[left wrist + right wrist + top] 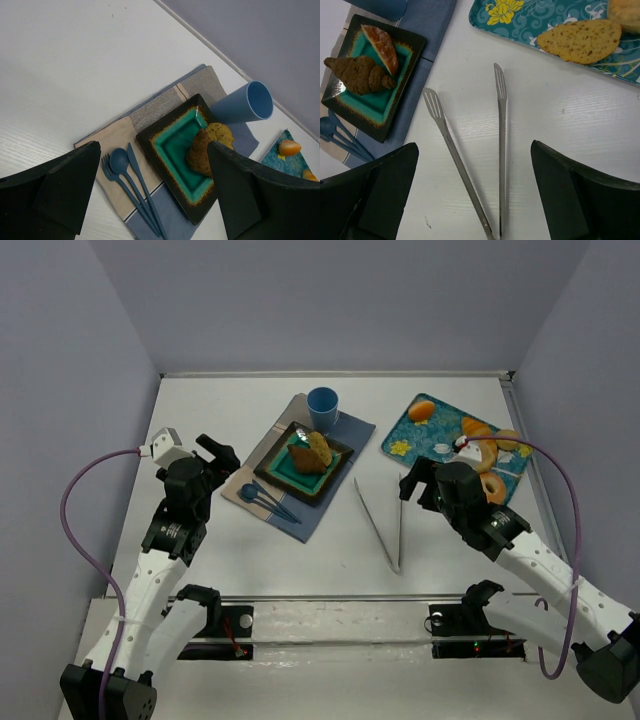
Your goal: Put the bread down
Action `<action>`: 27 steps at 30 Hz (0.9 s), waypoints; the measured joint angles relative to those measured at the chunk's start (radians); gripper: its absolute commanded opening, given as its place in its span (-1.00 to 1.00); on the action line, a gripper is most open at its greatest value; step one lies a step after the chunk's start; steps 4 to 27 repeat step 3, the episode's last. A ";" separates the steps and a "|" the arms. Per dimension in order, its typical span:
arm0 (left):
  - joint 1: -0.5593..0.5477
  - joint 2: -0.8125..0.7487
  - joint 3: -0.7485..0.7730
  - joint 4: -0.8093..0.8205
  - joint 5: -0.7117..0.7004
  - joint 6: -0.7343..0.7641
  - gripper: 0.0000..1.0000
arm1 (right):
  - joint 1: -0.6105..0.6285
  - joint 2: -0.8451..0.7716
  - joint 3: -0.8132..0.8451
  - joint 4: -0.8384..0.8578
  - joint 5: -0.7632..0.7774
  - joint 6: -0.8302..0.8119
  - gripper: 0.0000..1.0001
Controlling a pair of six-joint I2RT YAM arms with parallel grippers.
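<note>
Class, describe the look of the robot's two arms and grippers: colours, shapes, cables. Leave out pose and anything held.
The left arm and right arm have white link shells and black joint housings. A purple cable loops beside each. The left gripper and right gripper are black; wrist views show their fingers as broad matte wedges.

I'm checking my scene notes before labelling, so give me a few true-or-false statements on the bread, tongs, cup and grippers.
1. The tongs lie loose, in no gripper. True.
2. The square plate is empty. False: it holds a croissant and a bread slice.
3. The blue cup stands on the placemat. True.
4. The right gripper holds bread. False: it is open and empty, like the left gripper.
</note>
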 measured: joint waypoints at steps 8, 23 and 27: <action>0.000 0.000 0.000 0.000 0.000 0.000 0.98 | 0.000 0.000 0.000 -0.005 0.013 0.005 1.00; 0.000 0.000 0.000 0.000 0.000 0.000 0.98 | 0.000 0.000 0.000 -0.005 0.013 0.005 1.00; 0.000 0.000 0.000 0.000 0.000 0.000 0.98 | 0.000 0.000 0.000 -0.005 0.013 0.005 1.00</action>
